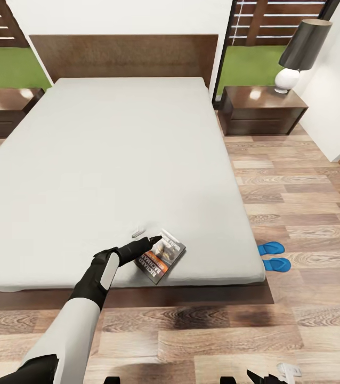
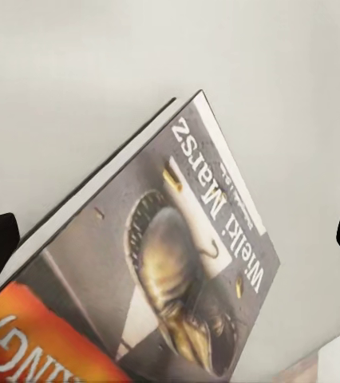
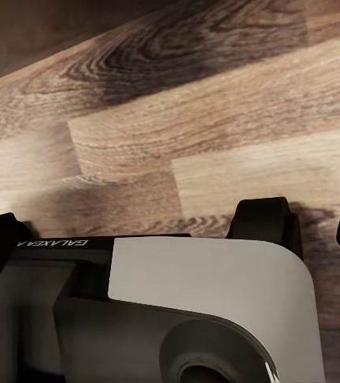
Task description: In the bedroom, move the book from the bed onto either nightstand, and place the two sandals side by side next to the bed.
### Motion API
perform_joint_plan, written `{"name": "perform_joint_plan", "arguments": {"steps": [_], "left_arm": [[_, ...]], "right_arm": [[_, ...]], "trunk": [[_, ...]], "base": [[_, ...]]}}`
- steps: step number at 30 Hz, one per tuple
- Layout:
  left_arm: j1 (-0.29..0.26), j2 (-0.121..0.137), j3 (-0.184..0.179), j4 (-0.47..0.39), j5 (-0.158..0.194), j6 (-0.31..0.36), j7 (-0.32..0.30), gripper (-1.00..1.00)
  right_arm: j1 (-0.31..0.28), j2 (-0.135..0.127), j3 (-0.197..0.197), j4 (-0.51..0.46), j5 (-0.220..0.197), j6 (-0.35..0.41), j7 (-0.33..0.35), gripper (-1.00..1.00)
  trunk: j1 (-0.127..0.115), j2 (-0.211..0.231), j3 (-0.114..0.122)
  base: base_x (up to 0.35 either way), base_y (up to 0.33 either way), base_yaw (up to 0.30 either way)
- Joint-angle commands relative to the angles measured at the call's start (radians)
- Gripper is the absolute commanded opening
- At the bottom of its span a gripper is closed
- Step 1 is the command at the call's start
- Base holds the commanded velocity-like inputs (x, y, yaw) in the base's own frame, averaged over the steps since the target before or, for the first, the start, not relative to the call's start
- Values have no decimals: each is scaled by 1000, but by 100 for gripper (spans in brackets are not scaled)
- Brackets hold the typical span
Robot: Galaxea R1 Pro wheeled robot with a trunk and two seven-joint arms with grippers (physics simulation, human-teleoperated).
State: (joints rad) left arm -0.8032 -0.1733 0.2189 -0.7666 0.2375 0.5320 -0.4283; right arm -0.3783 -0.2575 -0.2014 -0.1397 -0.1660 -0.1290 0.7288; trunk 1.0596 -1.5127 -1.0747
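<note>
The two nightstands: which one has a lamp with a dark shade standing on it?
The nightstand right of the bed, by the white wall: it carries a white-based lamp with a dark shade. The other nightstand is cut off at the picture's edge.

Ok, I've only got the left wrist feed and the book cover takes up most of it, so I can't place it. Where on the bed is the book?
Observer: The book lies on the bed close to its foot edge, toward the right corner.
Operator: Which nightstand looks nearer?
Observer: The nightstand right of the headboard, with a lamp on top.
Operator: And the sandals?
Observer: The sandals lie together on the floor beside that same corner.
</note>
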Motion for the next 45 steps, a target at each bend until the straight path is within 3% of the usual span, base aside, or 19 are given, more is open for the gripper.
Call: {"name": "perform_joint_plan", "arguments": {"steps": [1, 45], "left_arm": [[-1, -1, 5, 0, 4, 8, -3, 100], [-1, -1, 5, -1, 4, 9, -3, 100]], "right_arm": [[-1, 0, -1, 2, -4, -1, 5, 100], [-1, 1, -1, 2, -4, -1, 4, 100]], "trunk": [[0, 0, -1], [0, 0, -1]], "base": [[-14, 0, 0], [-30, 0, 0]]}}
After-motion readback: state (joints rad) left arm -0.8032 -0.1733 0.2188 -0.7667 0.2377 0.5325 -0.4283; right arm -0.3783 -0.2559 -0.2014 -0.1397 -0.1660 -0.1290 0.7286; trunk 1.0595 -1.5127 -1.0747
